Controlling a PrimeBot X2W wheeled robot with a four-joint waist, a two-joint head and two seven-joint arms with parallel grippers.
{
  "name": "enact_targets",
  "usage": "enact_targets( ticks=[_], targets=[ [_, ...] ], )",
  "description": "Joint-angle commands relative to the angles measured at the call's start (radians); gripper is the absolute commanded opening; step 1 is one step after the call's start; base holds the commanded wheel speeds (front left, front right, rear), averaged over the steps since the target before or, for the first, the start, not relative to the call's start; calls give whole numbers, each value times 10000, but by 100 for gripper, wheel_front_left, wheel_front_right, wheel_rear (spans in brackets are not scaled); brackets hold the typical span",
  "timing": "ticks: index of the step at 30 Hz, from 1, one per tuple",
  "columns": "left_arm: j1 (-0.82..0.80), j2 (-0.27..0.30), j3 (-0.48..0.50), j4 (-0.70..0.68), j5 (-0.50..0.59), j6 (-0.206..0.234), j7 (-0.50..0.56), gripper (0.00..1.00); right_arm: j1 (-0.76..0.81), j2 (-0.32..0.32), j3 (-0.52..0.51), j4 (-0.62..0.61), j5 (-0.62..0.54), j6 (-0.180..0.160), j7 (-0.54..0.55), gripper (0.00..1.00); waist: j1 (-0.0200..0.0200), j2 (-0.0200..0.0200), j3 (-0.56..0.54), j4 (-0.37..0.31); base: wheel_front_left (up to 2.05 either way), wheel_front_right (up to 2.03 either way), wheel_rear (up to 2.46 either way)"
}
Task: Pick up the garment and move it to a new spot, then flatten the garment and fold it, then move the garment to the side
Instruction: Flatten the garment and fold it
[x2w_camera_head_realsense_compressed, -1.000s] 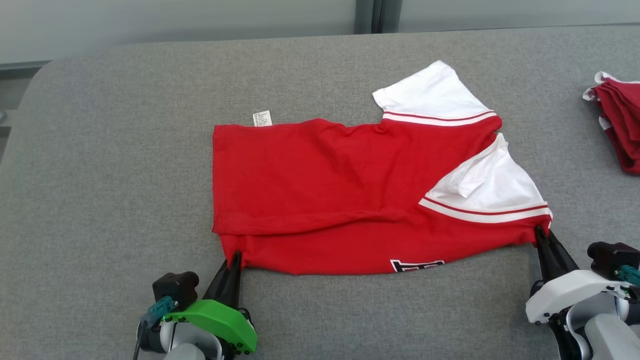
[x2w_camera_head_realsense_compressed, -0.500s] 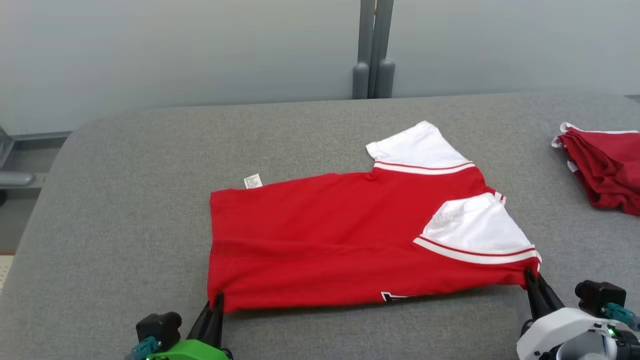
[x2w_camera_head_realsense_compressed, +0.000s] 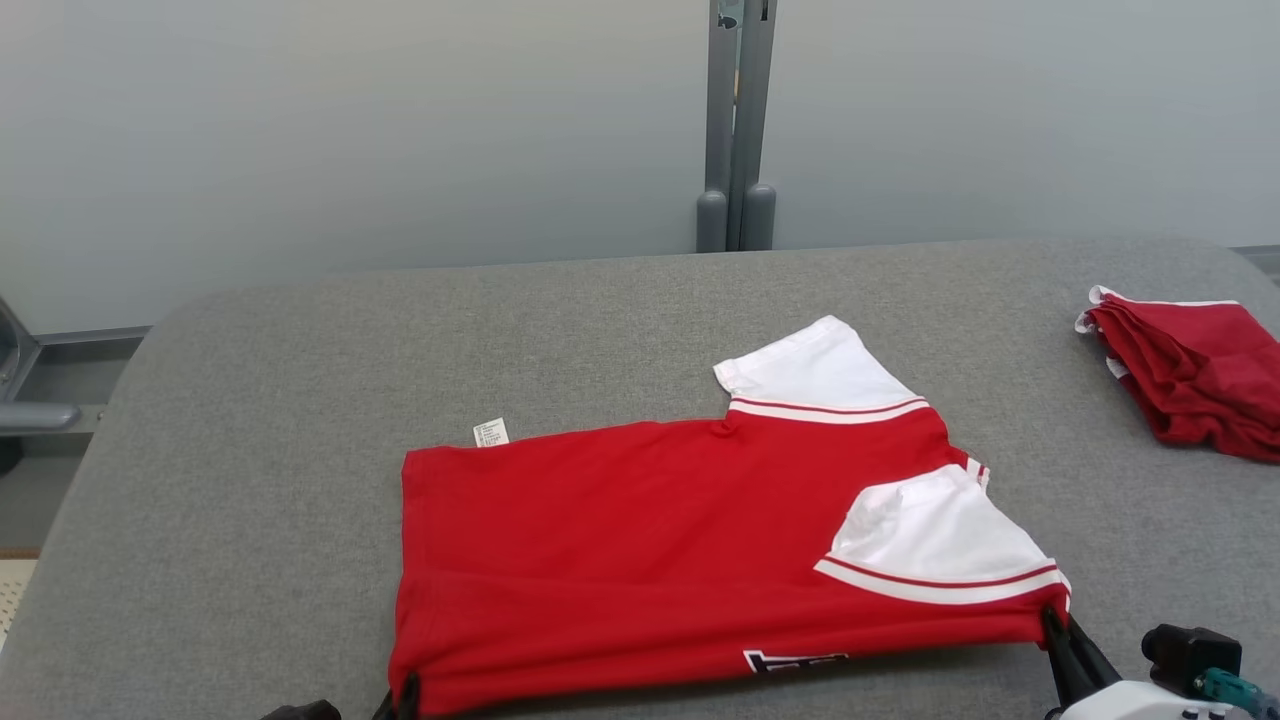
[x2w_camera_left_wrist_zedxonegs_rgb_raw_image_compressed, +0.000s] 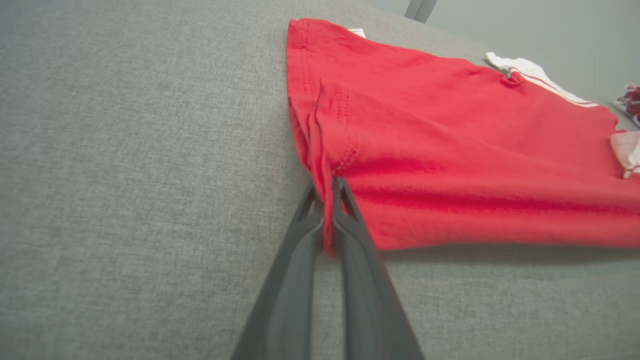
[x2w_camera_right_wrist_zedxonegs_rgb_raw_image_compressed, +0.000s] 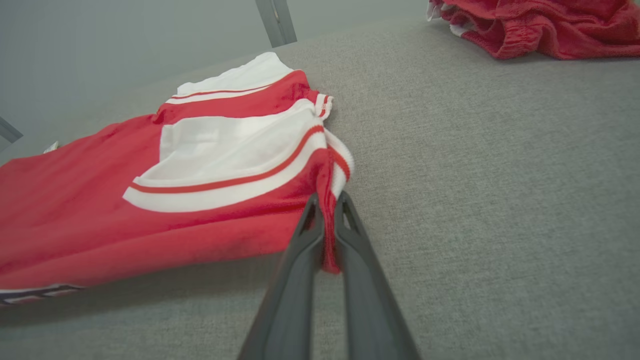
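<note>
The garment (x2w_camera_head_realsense_compressed: 640, 540) is a red shirt with white sleeves, lying folded lengthwise on the grey table (x2w_camera_head_realsense_compressed: 250, 420). Its near edge is lifted a little off the surface. My left gripper (x2w_camera_left_wrist_zedxonegs_rgb_raw_image_compressed: 326, 192) is shut on the garment's (x2w_camera_left_wrist_zedxonegs_rgb_raw_image_compressed: 450, 150) near hem corner; in the head view its tip (x2w_camera_head_realsense_compressed: 407, 692) peeks in at the bottom edge. At the shoulder end, my right gripper (x2w_camera_right_wrist_zedxonegs_rgb_raw_image_compressed: 326, 202) is shut on the near corner of the garment (x2w_camera_right_wrist_zedxonegs_rgb_raw_image_compressed: 200, 165), below the white sleeve, and it also shows in the head view (x2w_camera_head_realsense_compressed: 1052, 620). A small white label (x2w_camera_head_realsense_compressed: 490, 432) sticks out at the far hem.
A pile of folded red garments (x2w_camera_head_realsense_compressed: 1190, 375) lies at the table's far right. A grey post (x2w_camera_head_realsense_compressed: 735, 120) stands behind the table against a pale wall. The table's left edge is rounded, with a metal frame (x2w_camera_head_realsense_compressed: 30, 400) beyond it.
The head camera has tilted up, so the table and garment sit lower in view and both arms have nearly left the frame. Both grippers keep their hold on the corners.
</note>
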Motion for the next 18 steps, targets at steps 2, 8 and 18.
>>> enact_targets(
  ticks=[2, 8, 18],
  targets=[
    [161, 46, 117, 52, 125, 20, 0, 0, 198, -108, 86, -22, 57, -20, -25, 0, 0, 0, 16, 19, 0, 0, 0],
    [221, 2, 238, 184, 362, 19, 1, 0, 460, -184, 337, -66, 192, -20, -25, 0, 0, 0, 138, 35, 0, 0, 0],
    [290, -150, 922, 547, 925, 22, 1, 0, 641, -292, 466, -42, 371, -21, -25, 0, 0, 0, 329, -10, 0, 0, 0]
  ],
)
